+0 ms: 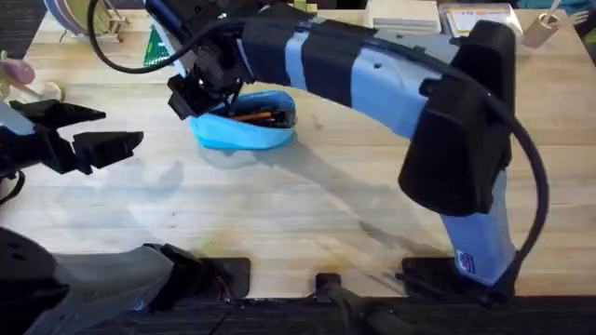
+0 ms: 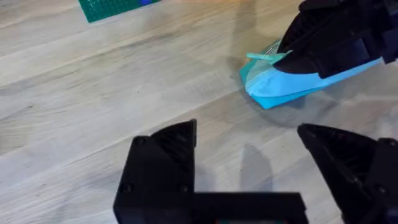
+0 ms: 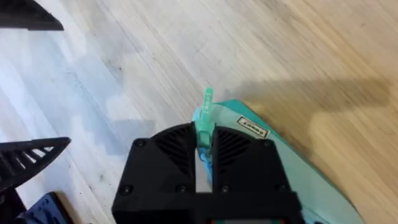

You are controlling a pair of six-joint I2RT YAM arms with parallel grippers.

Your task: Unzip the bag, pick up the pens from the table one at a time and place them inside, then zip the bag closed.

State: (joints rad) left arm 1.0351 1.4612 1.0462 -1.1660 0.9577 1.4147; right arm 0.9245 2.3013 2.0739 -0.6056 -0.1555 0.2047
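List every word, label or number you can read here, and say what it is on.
None can be read.
Small white label on the bag: dark print, too blurred to read.
Sticker low on the right arm: too small to read.
Papers at the table's far edge: print too small to read.

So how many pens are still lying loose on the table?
0. The pens in view lie inside the open bag; their number is unclear, and the right arm could hide one on the table.
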